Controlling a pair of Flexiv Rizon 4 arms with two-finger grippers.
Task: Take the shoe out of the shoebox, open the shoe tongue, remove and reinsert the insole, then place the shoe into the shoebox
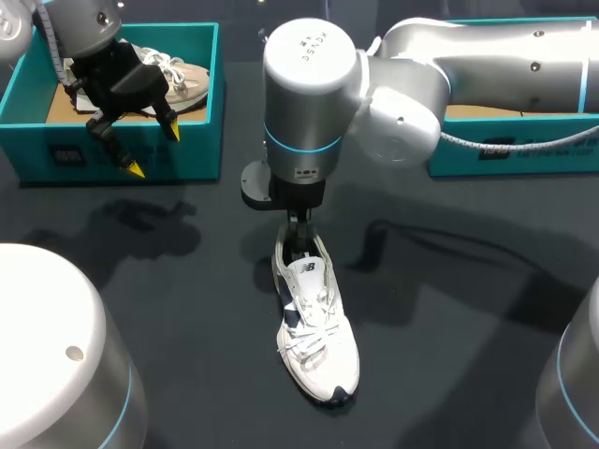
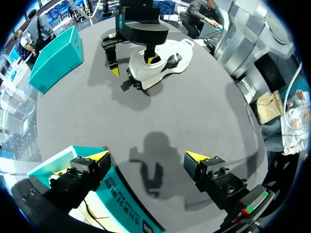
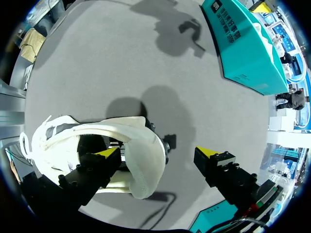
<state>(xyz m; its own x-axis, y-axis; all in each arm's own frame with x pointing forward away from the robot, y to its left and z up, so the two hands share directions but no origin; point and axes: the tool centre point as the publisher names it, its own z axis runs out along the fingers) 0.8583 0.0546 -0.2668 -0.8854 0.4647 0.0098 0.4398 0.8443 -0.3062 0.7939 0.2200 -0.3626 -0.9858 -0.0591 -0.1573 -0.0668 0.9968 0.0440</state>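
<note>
A white shoe (image 1: pixel 314 327) with a white tongue lies on the dark table, toe towards the near edge. My right gripper (image 1: pixel 299 227) stands over its heel, open. In the right wrist view, one fingertip (image 3: pixel 108 153) is inside the shoe (image 3: pixel 138 160) and the other is outside, so the heel wall sits between the right gripper's (image 3: pixel 158 153) fingers. My left gripper (image 1: pixel 154 150) hangs open and empty over the front wall of the left teal shoebox (image 1: pixel 122 140). The left wrist view shows the left gripper (image 2: pixel 148 157) above that shoebox's wall (image 2: pixel 124 204), with the shoe (image 2: pixel 163 63) and right gripper (image 2: pixel 135 65) far ahead.
A second pale shoe (image 1: pixel 178 73) lies inside the left shoebox. Another teal box (image 1: pixel 524 150) stands at the back right, behind my right arm. Bare dark table lies between the boxes and around the shoe.
</note>
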